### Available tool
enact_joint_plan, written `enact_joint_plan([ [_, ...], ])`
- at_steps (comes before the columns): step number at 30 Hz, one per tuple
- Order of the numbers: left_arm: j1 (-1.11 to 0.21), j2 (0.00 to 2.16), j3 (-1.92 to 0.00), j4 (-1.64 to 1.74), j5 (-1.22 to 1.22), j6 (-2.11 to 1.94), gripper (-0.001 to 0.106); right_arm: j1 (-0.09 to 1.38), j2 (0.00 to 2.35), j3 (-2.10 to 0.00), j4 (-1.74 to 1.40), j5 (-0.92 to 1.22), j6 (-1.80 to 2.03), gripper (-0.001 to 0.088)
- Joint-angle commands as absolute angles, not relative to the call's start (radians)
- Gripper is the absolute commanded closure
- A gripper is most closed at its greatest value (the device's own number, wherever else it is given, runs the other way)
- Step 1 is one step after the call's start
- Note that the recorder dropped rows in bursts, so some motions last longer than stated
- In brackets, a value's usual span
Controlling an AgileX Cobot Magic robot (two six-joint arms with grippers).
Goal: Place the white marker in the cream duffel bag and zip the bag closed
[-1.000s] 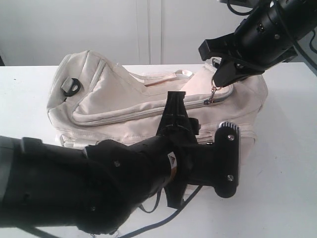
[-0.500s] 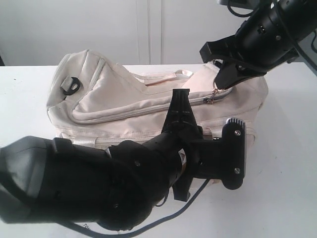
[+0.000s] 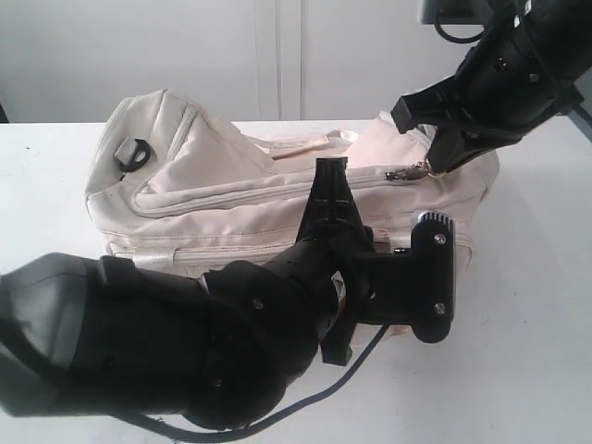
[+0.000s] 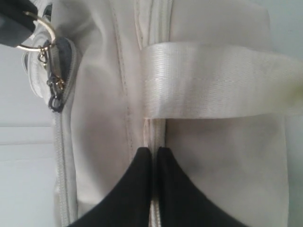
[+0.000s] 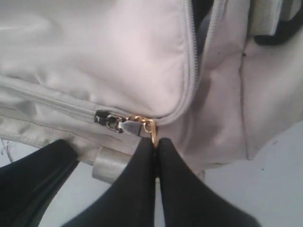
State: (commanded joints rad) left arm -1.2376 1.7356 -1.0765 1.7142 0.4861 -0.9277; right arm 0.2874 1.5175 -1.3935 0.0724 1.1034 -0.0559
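1. The cream duffel bag point(image 3: 213, 176) lies lengthwise across the middle of the white desk point(image 3: 527, 305). It fills the centre of the exterior view, with a black D-ring point(image 3: 132, 154) at its upper left end.
2. Your right tool point(image 3: 435, 165) reaches in from the upper right of that view. It is pinched narrow on the gold ring point(image 3: 421, 170) that hangs off the zip slider point(image 3: 396, 174) (the right wrist view shows the ring caught between the two black fingertips).
3. The slider sits near the bag's right end. Left of it the main zip runs closed along the bag. Past it a short stretch gapes around the end, and dark grey lining point(image 4: 72, 54) shows inside.
4. Your left tool point(image 3: 330, 168) rises from the lower left on its bulky black arm, which covers much of the foreground.
5. Its tips are drawn together and rest against the bag's front side at a seam, just short of the shiny webbing handle point(image 4: 213, 80). You cannot tell whether any cloth is nipped between them.
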Motion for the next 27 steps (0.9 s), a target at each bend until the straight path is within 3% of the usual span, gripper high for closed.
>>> enact_joint_plan([
  [27, -1.238, 1.736, -1.076, 1.701, 0.463, -0.945, 0.105, 0.287, 1.518, -1.394, -0.217, 0.878, 0.143, 0.0868],
])
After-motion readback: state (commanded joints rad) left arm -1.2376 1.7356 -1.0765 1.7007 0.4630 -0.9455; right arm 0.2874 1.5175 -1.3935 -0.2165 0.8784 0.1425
